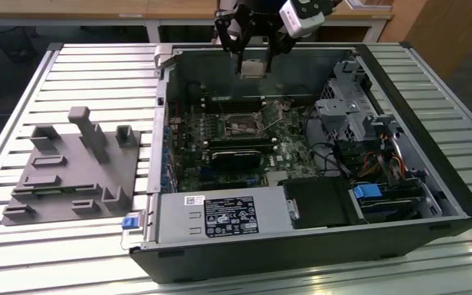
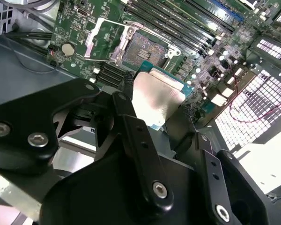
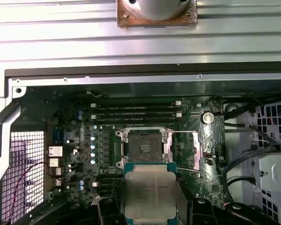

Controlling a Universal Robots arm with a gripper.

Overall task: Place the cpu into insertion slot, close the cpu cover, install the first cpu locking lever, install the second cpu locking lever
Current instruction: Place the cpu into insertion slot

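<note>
Chip [image 3: 150, 194], silver-topped, is clamped between the two fingers of the black gripper [image 1: 252, 61] and held in the air over the far edge of the open computer case [image 1: 302, 246]. Below it, on the green circuit board [image 3: 70, 119], the socket [image 3: 143, 149] lies bare, its metal cover [image 3: 185, 150] swung open beside it.

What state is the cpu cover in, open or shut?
Open. In the second wrist view the cover is swung off the slot, whose pin field is bare; the gripper holds the cpu above it.
</note>
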